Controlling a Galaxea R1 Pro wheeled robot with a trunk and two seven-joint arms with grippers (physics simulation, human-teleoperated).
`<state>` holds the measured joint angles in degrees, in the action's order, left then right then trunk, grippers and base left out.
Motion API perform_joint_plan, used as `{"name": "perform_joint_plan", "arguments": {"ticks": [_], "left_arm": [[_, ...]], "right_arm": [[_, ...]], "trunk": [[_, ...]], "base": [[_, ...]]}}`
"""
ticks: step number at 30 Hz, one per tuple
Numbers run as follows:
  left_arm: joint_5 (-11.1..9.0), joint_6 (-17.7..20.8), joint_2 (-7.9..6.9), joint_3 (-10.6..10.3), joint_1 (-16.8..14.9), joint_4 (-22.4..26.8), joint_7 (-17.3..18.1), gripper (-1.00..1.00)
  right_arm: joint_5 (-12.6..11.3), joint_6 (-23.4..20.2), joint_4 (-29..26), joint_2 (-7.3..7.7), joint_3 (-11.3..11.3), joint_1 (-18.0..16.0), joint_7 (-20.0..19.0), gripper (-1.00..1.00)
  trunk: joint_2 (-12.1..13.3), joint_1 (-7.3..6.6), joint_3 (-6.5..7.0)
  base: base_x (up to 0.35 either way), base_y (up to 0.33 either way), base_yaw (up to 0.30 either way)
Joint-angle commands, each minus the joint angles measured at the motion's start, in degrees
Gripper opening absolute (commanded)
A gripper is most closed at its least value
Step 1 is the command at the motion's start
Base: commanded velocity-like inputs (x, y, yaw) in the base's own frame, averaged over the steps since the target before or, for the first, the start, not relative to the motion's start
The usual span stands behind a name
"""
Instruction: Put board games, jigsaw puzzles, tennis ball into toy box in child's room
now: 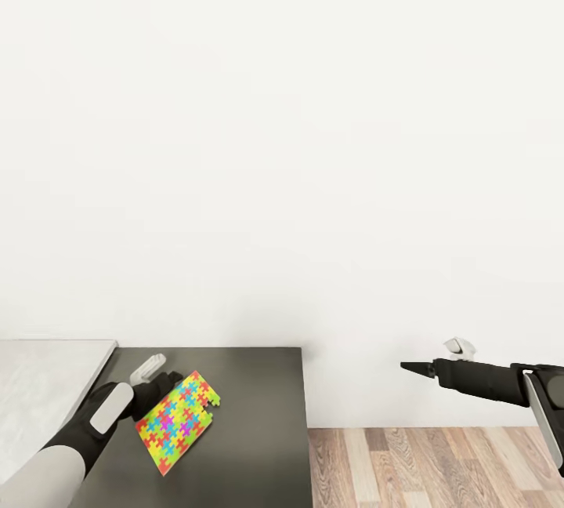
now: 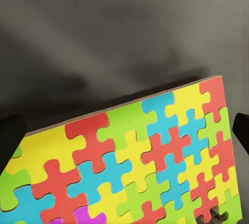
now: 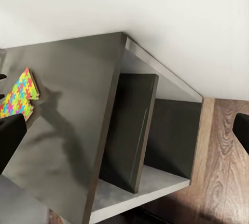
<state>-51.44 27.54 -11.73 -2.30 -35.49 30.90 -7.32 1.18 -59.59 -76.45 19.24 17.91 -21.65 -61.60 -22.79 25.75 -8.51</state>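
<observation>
The left gripper (image 1: pixel 160 389), black with a pale pad, grips a flat jigsaw puzzle box (image 1: pixel 178 421) by its far end, fingers closed on it. The box is glossy, covered in interlocking yellow, blue, red and green pieces, and hangs tilted over the matte dark grey cabinet top (image 1: pixel 251 414). In the left wrist view its lower part (image 2: pixel 135 167) is cut off. The pale grey desk top (image 1: pixel 39 382) adjoins the cabinet. The right gripper (image 1: pixel 419 368) hovers well apart over the wood-plank floor (image 1: pixel 431 469), its jaws wide open, holding nothing.

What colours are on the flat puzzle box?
The flat jigsaw-patterned box has interlocking red, yellow, green and blue pieces, plus a little purple. The left wrist view shows it best.
</observation>
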Motion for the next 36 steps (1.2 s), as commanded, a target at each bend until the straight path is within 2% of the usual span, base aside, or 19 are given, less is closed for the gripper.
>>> {"name": "perform_joint_plan", "arguments": {"ticks": [1,9,28,36], "left_arm": [[-0.59,0.15,-0.03,-0.24,-0.03,0.12,-0.50,1.00],[-0.59,0.15,0.05,-0.25,-0.02,0.12,-0.50,1.00],[-0.59,0.06,0.29,-0.25,-0.02,0.12,-0.50,1.00],[-0.59,0.06,0.30,-0.25,-0.02,0.12,-0.50,1.00]], "right_arm": [[0.14,-0.41,-0.02,0.00,0.07,-0.06,-0.28,1.00],[0.18,-0.41,-0.02,-0.01,0.10,-0.06,-0.27,1.00],[0.22,-0.41,-0.01,-0.08,0.11,-0.06,-0.21,1.00],[0.19,-0.39,-0.01,-0.08,0.08,-0.06,-0.19,1.00]], "trunk": [[-0.13,0.04,-0.12],[-0.13,0.04,-0.12],[-0.13,0.04,-0.12],[-0.13,0.04,-0.12]], "base": [[0.000,0.000,-0.002],[0.000,0.000,-0.077],[0.000,0.000,-0.249],[0.000,0.000,-0.102]]}}
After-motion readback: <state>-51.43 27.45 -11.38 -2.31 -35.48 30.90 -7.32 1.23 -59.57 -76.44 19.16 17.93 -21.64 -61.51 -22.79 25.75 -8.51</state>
